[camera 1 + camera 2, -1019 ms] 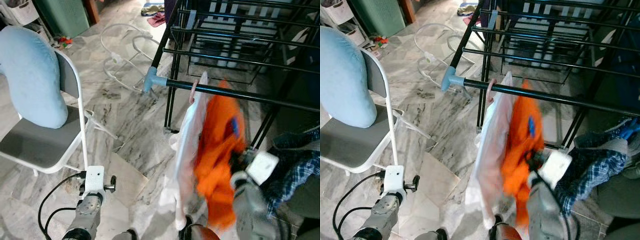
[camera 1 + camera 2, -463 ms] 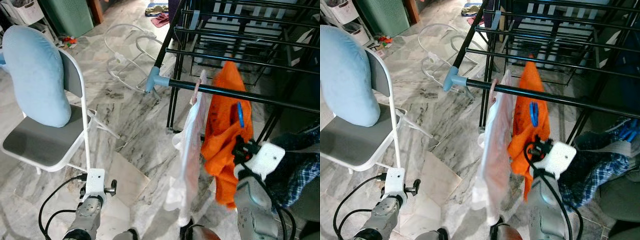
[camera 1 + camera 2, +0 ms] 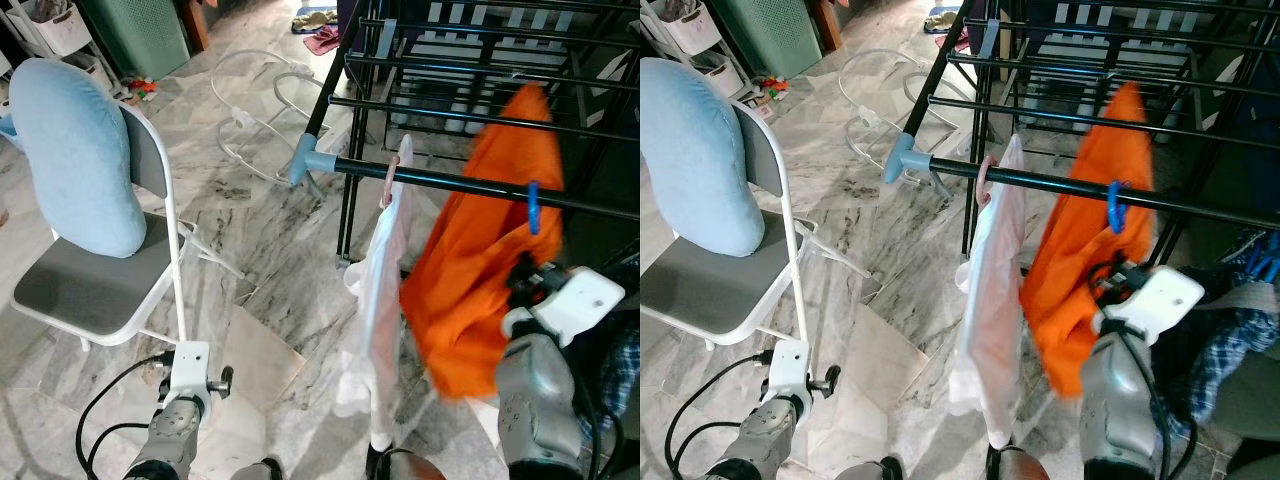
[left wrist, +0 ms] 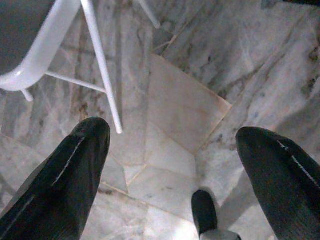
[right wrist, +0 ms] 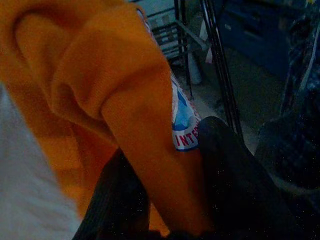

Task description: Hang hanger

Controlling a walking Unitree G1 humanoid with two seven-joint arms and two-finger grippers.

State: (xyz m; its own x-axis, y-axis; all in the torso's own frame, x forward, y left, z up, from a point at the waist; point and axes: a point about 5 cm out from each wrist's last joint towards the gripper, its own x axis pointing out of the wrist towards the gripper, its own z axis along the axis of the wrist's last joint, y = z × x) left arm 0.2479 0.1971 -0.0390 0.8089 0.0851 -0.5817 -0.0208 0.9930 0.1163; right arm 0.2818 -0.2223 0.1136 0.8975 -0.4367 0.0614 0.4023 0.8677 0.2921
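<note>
An orange shirt (image 3: 480, 260) on a blue hanger (image 3: 1114, 205) is held up against the black front rail (image 3: 450, 183) of the drying rack. The shirt's top reaches above that rail. My right gripper (image 5: 175, 200) is shut on the orange cloth, which is pinched between its dark fingers (image 5: 235, 175). The right wrist (image 3: 575, 300) sits low beside the shirt. A white garment (image 3: 378, 290) hangs from the same rail on a pink hanger (image 3: 388, 180), just left of the orange one. My left gripper (image 4: 170, 165) hangs open over the marble floor.
A white folding chair (image 3: 90, 290) with a light blue cushion (image 3: 75, 160) stands at the left. A white wire frame (image 3: 260, 100) lies on the floor behind it. More black rack bars (image 3: 470, 70) cross behind the rail. Plaid clothing (image 3: 1220, 340) is piled at the right.
My right arm has lifted the orange shirt up and to the right, from below the rail to above it. The left arm has stayed down.
</note>
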